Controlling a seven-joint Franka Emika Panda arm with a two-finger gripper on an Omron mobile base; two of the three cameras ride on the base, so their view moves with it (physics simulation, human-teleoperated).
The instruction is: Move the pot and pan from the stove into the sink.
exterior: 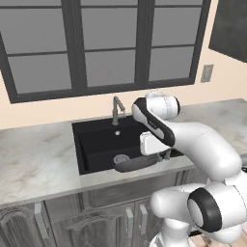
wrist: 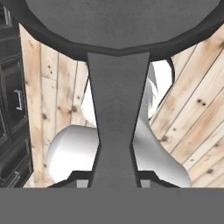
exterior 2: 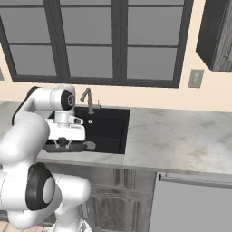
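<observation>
Showing the pan (exterior: 137, 163), a shallow, round, dark grey skillet with one short, straight dark handle (wrist: 117, 127). The fingers (wrist: 78, 183) are closed on that handle, so the pan hangs tilted over the near right part of the sink (exterior: 96, 142), a black rectangular basin set in a pale marble worktop (exterior: 38, 159). A round metal drain (exterior: 121, 158) lies on the basin floor just left of the pan, and a slim grey faucet (exterior: 116, 110) stands at the far rim. Seen from the hand, the handle runs up to the pan's dark rim.
</observation>
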